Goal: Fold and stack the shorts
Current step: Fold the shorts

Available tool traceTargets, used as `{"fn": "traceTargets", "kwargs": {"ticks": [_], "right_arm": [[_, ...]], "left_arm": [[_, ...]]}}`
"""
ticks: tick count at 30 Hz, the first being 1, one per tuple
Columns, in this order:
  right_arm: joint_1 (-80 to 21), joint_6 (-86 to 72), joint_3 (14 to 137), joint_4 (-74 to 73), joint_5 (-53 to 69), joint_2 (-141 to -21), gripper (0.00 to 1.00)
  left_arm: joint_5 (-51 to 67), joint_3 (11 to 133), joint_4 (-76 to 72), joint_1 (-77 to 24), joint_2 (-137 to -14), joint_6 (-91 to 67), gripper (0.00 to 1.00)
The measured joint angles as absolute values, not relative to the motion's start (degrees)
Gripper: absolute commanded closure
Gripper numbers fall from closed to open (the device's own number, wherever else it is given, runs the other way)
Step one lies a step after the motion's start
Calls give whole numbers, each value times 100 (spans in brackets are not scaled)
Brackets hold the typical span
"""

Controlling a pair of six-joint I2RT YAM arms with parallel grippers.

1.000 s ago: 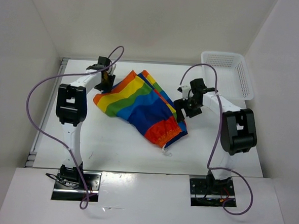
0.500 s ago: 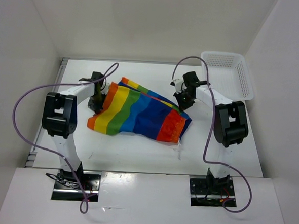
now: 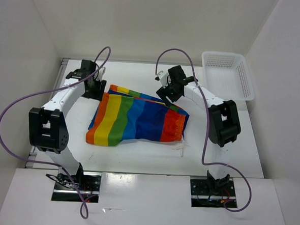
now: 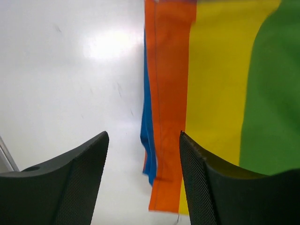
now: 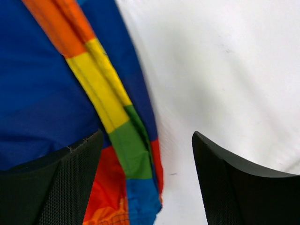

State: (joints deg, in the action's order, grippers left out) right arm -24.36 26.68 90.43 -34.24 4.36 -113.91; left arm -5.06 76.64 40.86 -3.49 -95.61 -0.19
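Top external view: I see the shorts (image 3: pixel 136 123) lying spread flat on the white desk (image 3: pixel 137 155), about midway between my two arms
Shorts, lie: broad stripes run orange, yellow, green, blue from the left side across to a red-orange gathered band on the right; a second striped layer peeks out along the far edge
Drawstring: a bit of white cord (image 3: pixel 180 147) shows at the near right corner of the cloth
Left pincer (image 3: pixel 94 84): at the far left corner of the shorts, jaws apart, nothing clamped between them
Left wrist view: one finger (image 4: pixel 70 183) hangs over bare desk, the other over the yellow stripe; the orange edge, with a blue layer under it, lies below the gap
Right pincer (image 3: pixel 167 94): at the far right corner of the shorts, jaws spread wide, gripping nothing
Right wrist view: one finger sits over dark blue cloth, the other over bare desk; a narrow strip of orange, yellow, green and red runs slantwise beneath the gap
Contact: I cannot tell from either wrist view whether the fingertips touch the cloth
Basket: white mesh basket (image 3: pixel 247 80) at the far right corner of the desk, well apart from the shorts
Cables: a purple cable (image 3: pixel 18 104) loops out from each arm
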Motion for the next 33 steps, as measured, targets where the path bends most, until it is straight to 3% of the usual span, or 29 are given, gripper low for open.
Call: {"fn": "traceTargets", "kwargs": {"ticks": [8,18,19,22,27,33], "right_arm": [[-2370,2978,8416,-3385,123,-10888,28],[-1693,3177,7898,-3555,220,-10265,28],[-1634,3210,7883,-3579,261,-10259,28],[-1605,3301,7802,-3701,432,-10254,28],[-1625,3481,7752,-3892,668,-10254,32],[-1625,3642,7752,-4080,958,-10254,33]], "left_arm": [[-119,8914,3286,-344,-10877,-19,30],[-3,9421,3098,-362,-11966,-21,32],[14,9443,3098,-362,-11990,-19,40],[104,9465,3140,-362,-11994,-19,53],[316,9529,3310,-362,-11994,-19,93],[370,9529,3371,-362,-11994,-19,100]]}}
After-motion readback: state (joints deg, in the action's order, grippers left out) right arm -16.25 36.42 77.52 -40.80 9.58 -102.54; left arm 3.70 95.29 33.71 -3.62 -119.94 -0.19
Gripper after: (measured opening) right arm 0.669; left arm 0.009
